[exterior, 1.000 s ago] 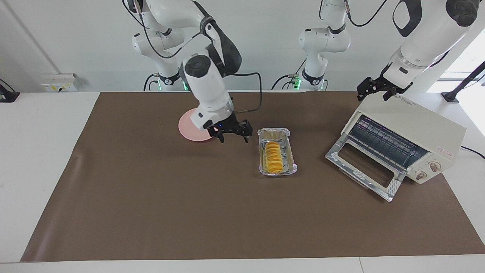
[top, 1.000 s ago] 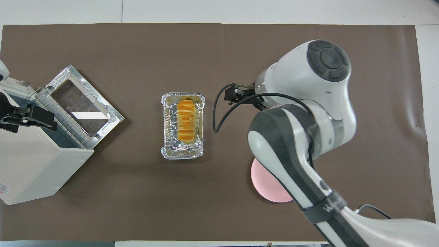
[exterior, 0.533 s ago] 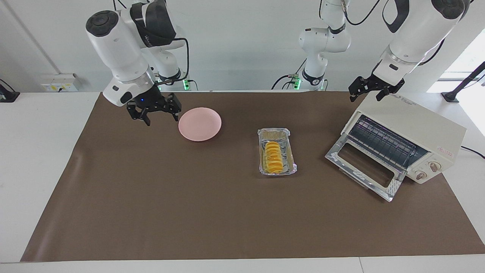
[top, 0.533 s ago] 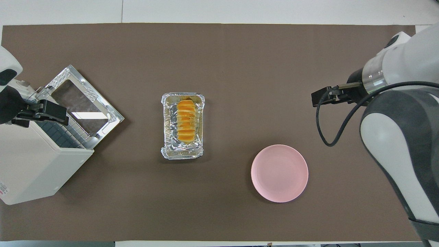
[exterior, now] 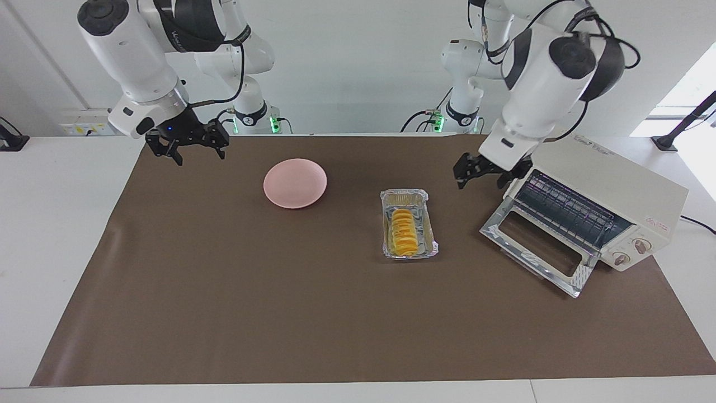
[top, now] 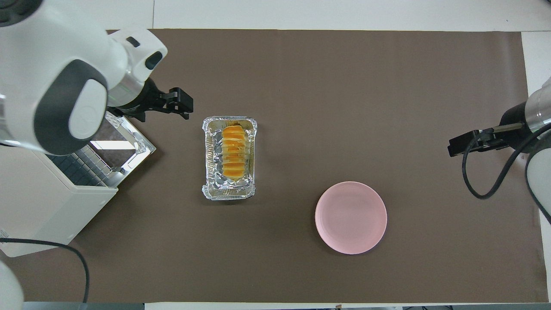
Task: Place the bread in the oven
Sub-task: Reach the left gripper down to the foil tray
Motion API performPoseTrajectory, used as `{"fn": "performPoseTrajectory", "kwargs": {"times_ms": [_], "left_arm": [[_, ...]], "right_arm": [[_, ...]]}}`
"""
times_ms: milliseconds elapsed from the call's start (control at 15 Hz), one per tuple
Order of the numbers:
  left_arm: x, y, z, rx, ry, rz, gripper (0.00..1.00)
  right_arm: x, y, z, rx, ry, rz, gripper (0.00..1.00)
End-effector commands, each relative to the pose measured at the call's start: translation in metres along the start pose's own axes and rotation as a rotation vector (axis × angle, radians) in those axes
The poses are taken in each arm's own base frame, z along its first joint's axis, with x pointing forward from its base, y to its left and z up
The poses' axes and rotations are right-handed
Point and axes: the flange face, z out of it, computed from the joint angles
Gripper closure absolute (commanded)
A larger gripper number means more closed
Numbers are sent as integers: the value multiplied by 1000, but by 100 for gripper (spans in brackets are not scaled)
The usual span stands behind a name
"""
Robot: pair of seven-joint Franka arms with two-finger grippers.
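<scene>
I see one brown mat (exterior: 313,313) covering most of the table (exterior: 50,224), and everything sits on it. The biggest thing is the single toaster oven (exterior: 626,190) at the left arm's end: its glass door (exterior: 537,246) hangs open and down, the wire rack (exterior: 565,212) inside is bare as far as I can see, and I count two knobs (exterior: 632,252) on its front. In the overhead view the left arm covers part of the oven's top and door, and the frame edge cuts its body.

Next in size is one round pink plate (top: 351,217), nothing on it, toward the right arm's end and nearer to the robots than the tray. One crinkled foil tray (top: 229,158) lies mid-table between plate and oven; in it lies the one bread loaf (top: 234,152), golden and ridged crosswise, lengthwise in the tray and not in the oven.

I have two grippers up in the air. The left gripper (exterior: 485,170) hangs over the mat just beside the oven's top corner, between oven and tray, jaws spread and holding nothing. The right gripper (exterior: 187,146) hangs over the mat at its own end, well apart from the plate, jaws spread and empty too. From overhead I get it only side-on, with the arm cut off by the frame.
</scene>
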Motion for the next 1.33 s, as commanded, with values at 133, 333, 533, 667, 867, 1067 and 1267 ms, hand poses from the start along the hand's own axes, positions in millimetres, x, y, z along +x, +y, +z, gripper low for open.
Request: {"fn": "performPoseTrajectory", "kwargs": {"times_ms": [133, 333, 533, 667, 867, 1067, 1267], "left_arm": [[18, 73, 66, -12, 56, -36, 0], [11, 116, 144, 25, 8, -41, 0], [-13, 125, 176, 64, -47, -92, 0], [-31, 126, 187, 75, -60, -108, 0], [-46, 141, 194, 74, -53, -85, 0], [-55, 151, 195, 71, -52, -69, 0], [-65, 143, 204, 77, -66, -73, 8]], "right_arm": [[-2, 9, 3, -21, 18, -19, 0], [7, 13, -8, -21, 55, -14, 0], [5, 12, -9, -19, 38, -13, 0], [4, 9, -4, -19, 23, -9, 0], [6, 13, -7, -24, 35, -2, 0], [13, 16, -21, -36, 44, 0, 0], [10, 16, -29, -33, 35, 0, 0]]}}
